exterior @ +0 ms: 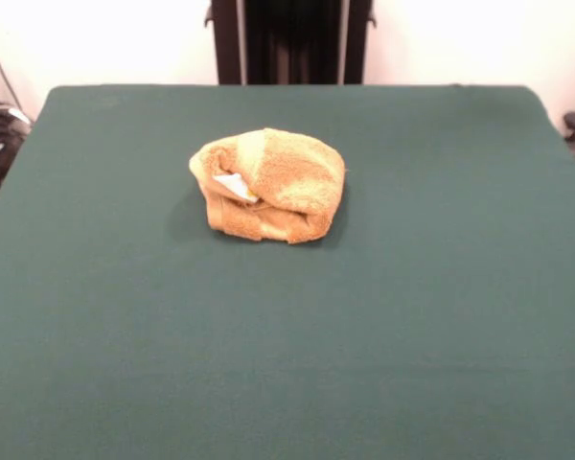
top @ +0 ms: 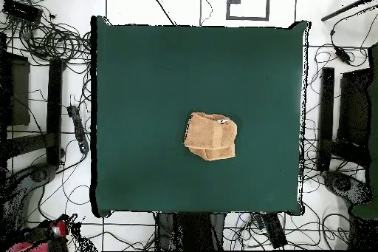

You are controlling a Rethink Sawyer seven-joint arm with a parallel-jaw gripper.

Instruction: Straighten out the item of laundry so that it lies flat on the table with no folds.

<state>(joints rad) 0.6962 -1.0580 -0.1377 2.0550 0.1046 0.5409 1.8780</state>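
Note:
The orange-tan terry towel (exterior: 268,185) lies bunched and folded over itself in a rounded heap near the middle of the dark green table (exterior: 287,335), toward the robot's side. A small white tag (exterior: 235,185) shows in a fold on its left. In the overhead view the towel (top: 210,136) is a compact folded lump with the tag (top: 223,122) at its upper right, on the table (top: 148,79). The gripper is out of the front view; only the black pedestal (exterior: 290,41) stands at the far edge.
Cables and equipment lie on the floor around the table (top: 52,42). A red part of the arm (top: 40,234) rests off the table at the overhead view's lower left. Dark stands (top: 336,116) flank the table's right side.

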